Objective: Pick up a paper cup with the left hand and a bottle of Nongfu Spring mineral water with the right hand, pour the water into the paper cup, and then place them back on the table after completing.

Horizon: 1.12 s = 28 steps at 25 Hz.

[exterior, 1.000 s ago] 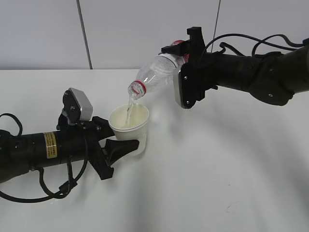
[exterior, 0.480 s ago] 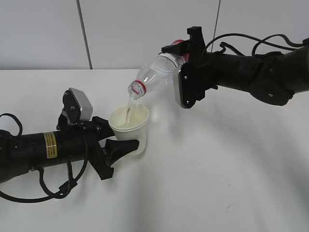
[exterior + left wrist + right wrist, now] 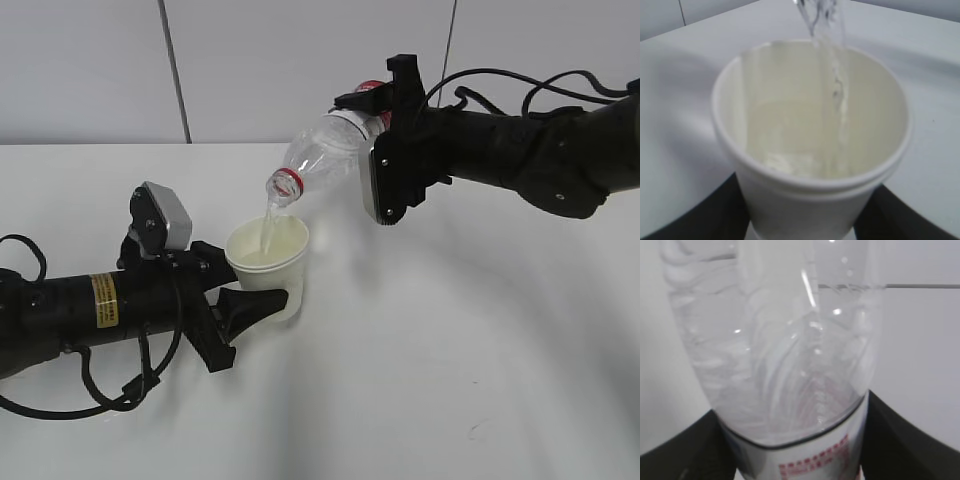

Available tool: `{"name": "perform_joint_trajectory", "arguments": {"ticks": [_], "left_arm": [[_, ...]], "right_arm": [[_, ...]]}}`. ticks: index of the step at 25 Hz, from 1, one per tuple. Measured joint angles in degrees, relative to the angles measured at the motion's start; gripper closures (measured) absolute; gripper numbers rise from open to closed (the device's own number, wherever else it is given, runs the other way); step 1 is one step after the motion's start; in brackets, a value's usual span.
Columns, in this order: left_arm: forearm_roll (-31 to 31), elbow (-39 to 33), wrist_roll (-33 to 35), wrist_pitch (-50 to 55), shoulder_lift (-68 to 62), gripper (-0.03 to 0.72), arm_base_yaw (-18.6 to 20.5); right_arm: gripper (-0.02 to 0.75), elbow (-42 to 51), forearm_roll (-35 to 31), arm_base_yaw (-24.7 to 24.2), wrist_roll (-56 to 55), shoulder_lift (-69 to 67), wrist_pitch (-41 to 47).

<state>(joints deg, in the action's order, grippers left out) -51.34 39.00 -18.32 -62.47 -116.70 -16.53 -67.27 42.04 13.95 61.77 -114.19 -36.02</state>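
The left gripper (image 3: 262, 304) clasps the white paper cup (image 3: 267, 256) upright just above the white tabletop (image 3: 450, 350), catching water (image 3: 267, 215). The right gripper (image 3: 372, 100) clamps the clear plastic bottle (image 3: 320, 150), mouth tipped down-left over the cup so the stream lands inside.

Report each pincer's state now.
Left pincer: shut on the cup.
Right pincer: shut on the bottle, tilted and pouring.

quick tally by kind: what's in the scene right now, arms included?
Robot arms: 2, left hand and right hand
Paper cup: 1, held by the left hand
Water bottle: 1, tilted in the right hand, pouring water into the cup
Table: 1
Total: 5
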Motion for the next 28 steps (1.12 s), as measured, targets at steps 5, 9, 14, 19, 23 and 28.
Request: {"name": "perform_joint_trajectory", "arguments": {"ticks": [5, 9, 14, 19, 23, 28], "left_arm": [[0.0, 0.0, 0.0, 0.0, 0.0, 0.317, 0.0], [0.0, 0.0, -0.05, 0.0, 0.0, 0.317, 0.0], [1.48, 0.0, -0.05, -0.84, 0.0, 0.317, 0.0], [4.86, 0.0, -0.05, -1.45, 0.0, 0.317, 0.0], [5.08, 0.0, -0.05, -1.61, 0.0, 0.317, 0.0], [7.39, 0.0, -0.05, -1.67, 0.0, 0.317, 0.0]], "right_arm": [[0.274, 0.0, -2.07, 0.0, 0.04, 0.0, 0.0], [0.274, 0.0, -2.31, 0.0, -0.08, 0.0, 0.0], [0.274, -0.04, -2.53, 0.0, -7.03, 0.0, 1.34], [0.274, -0.04, -2.53, 0.0, -26.86, 0.0, 1.73], [0.274, -0.04, -2.53, 0.0, -46.11, 0.0, 2.36], [0.274, -0.04, -2.53, 0.0, -62.64, 0.0, 5.23]]}}
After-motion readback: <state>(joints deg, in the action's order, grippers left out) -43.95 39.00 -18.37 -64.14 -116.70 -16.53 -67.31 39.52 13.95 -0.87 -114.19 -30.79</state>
